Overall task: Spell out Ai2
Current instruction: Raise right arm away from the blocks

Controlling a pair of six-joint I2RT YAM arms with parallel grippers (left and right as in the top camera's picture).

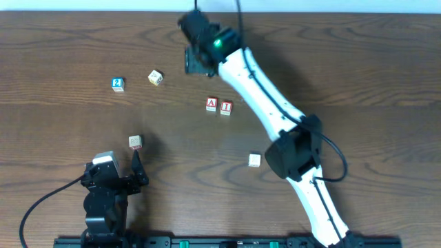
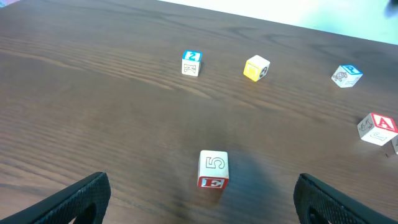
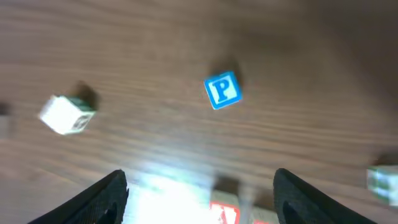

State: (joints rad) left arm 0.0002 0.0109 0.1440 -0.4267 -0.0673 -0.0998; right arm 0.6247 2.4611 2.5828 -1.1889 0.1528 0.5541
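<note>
The red A block [image 1: 211, 105] and red I block [image 1: 226, 107] sit side by side at mid-table. The blue 2 block [image 1: 118, 84] lies far left; it also shows in the left wrist view [image 2: 191, 63]. My right gripper [image 1: 195, 60] is open and empty, hovering at the back above a blue P block [image 3: 222, 91]. In the right wrist view the open jaws [image 3: 202, 208] frame the top of the A block [image 3: 224, 213]. My left gripper [image 1: 122, 167] is open and empty at the front left, its jaws [image 2: 202, 200] just short of a 5/E block [image 2: 213, 169].
A yellow block [image 1: 156, 77] lies right of the 2 block. The 5/E block [image 1: 135, 142] sits ahead of the left gripper. A pale block [image 1: 255, 160] lies beside the right arm's elbow. The P block [image 2: 346, 75] shows in the left wrist view.
</note>
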